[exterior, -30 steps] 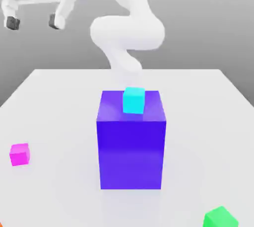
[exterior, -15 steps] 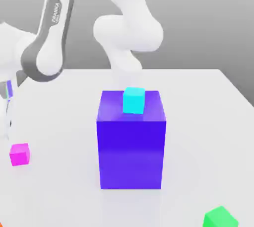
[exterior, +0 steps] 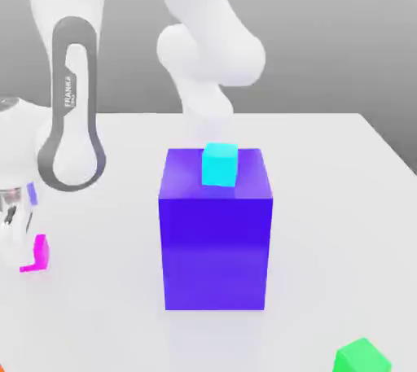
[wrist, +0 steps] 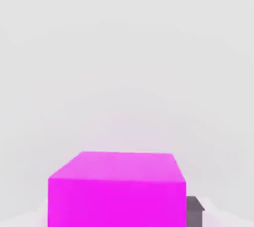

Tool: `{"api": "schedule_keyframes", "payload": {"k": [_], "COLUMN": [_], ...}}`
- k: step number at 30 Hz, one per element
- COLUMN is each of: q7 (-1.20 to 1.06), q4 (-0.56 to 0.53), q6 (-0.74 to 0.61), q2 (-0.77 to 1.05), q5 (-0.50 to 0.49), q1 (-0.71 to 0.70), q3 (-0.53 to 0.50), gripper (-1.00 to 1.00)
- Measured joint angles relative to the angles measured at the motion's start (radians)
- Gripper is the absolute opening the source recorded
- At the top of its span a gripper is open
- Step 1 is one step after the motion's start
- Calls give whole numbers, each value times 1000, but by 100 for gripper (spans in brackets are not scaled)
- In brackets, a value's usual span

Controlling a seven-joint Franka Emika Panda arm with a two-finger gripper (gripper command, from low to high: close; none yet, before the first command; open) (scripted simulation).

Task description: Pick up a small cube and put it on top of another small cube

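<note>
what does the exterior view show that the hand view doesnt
Only the exterior view has the big blue-purple block with the cyan cube on top, the green cube near the bottom edge, and the white arm bent down at that view's left. Only the hand view has a close look at the top face of the magenta cube and one dark fingertip beside it. Both share the magenta cube and the white table.

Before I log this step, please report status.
Gripper open beside pink cube, on table. Cyan cube atop blue block. Nothing in the way.
</note>
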Motion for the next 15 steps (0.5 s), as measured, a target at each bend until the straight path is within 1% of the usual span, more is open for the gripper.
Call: {"api": "schedule_keyframes", "payload": {"k": [3, 4, 10, 15], "q7": [63, 74, 119, 146], "q4": [-18, -5, 122, 205], "q6": [-79, -99, -196, -256], "q2": [-100, -105, -66, -40], "q5": [-85, -105, -199, -256], "q1": [35, 64, 274, 426], "q3": [-42, -25, 153, 278], "gripper": [-100, -100, -100, -100]}}
